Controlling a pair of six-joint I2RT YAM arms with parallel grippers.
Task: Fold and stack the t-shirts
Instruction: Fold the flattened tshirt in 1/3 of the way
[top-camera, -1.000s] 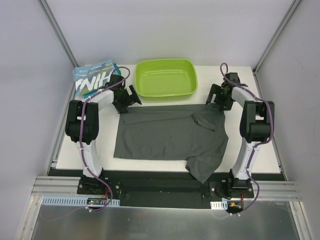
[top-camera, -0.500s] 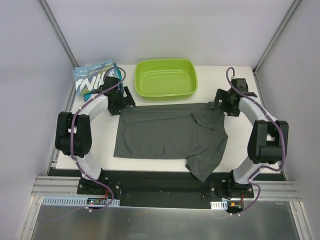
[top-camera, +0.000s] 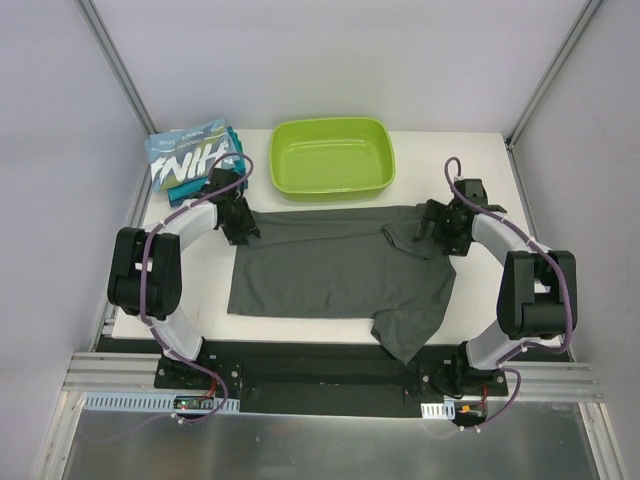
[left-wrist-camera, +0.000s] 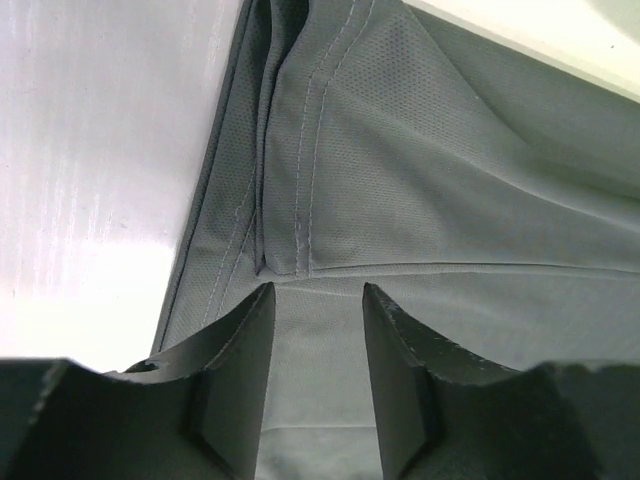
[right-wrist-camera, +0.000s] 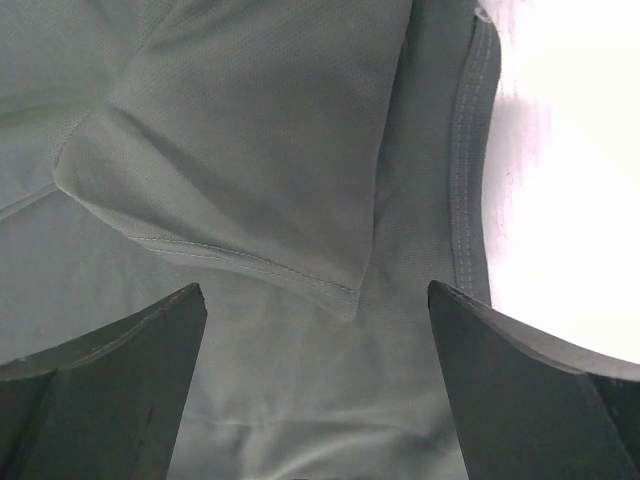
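Note:
A dark grey t-shirt (top-camera: 330, 270) lies spread on the white table, one sleeve hanging over the near edge. My left gripper (top-camera: 238, 222) is down on its far left corner. In the left wrist view the left gripper (left-wrist-camera: 317, 290) has its jaws half closed, with a gap left and flat grey cloth (left-wrist-camera: 420, 180) showing in it. My right gripper (top-camera: 437, 226) sits at the far right corner. There the right gripper (right-wrist-camera: 315, 290) stands wide open over a folded-over sleeve (right-wrist-camera: 250, 120). A light blue t-shirt with white letters (top-camera: 188, 157) lies folded at the far left on a teal one (top-camera: 188, 189).
A lime-green plastic tub (top-camera: 332, 157) stands at the back middle, just beyond the grey shirt's far edge. Bare white table (top-camera: 505, 290) shows to the right of the shirt. Grey walls close in both sides.
Both arms have moved slightly toward the near edge, over the grey shirt's far corners. The left jaws have narrowed from wide open; the right jaws have stayed wide.

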